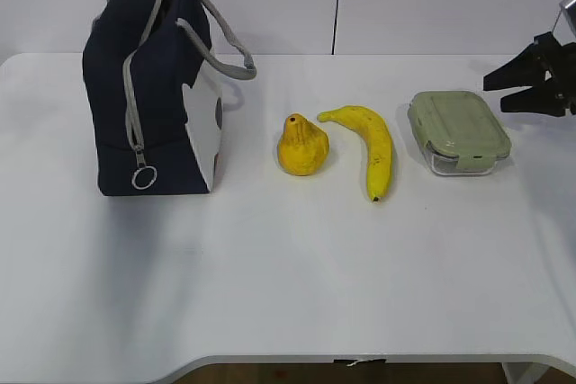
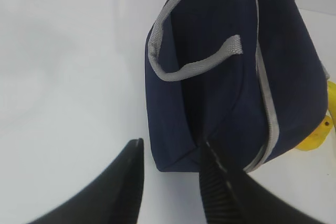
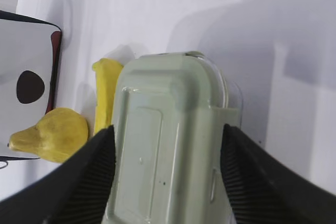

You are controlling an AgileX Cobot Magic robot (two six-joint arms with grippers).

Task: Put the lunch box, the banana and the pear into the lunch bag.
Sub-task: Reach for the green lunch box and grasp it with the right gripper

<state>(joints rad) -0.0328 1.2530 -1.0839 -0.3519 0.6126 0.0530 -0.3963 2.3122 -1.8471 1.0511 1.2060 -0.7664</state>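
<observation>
The navy lunch bag [image 1: 162, 105] stands upright at the table's left, its zipper ring pull [image 1: 143, 177] low on the near side. The pear [image 1: 302, 146], the banana [image 1: 369, 137] and the green-lidded lunch box [image 1: 459, 128] lie in a row to its right. My right gripper [image 1: 498, 94] hovers open just right of the lunch box, apart from it. In the right wrist view the lunch box [image 3: 168, 93] shows between the spread fingers of that gripper [image 3: 168, 129]. My left gripper [image 2: 172, 145] is open and empty, high over the table and well away from the lunch bag [image 2: 220, 77]. It is out of the exterior view.
The white table [image 1: 288, 276] stretches wide in front of the row of things. A white wall rises right behind the table. The bag's grey strap handles [image 1: 220, 47] arch over its top. In the right wrist view the pear [image 3: 52, 132] and banana [image 3: 106, 90] lie beyond the box.
</observation>
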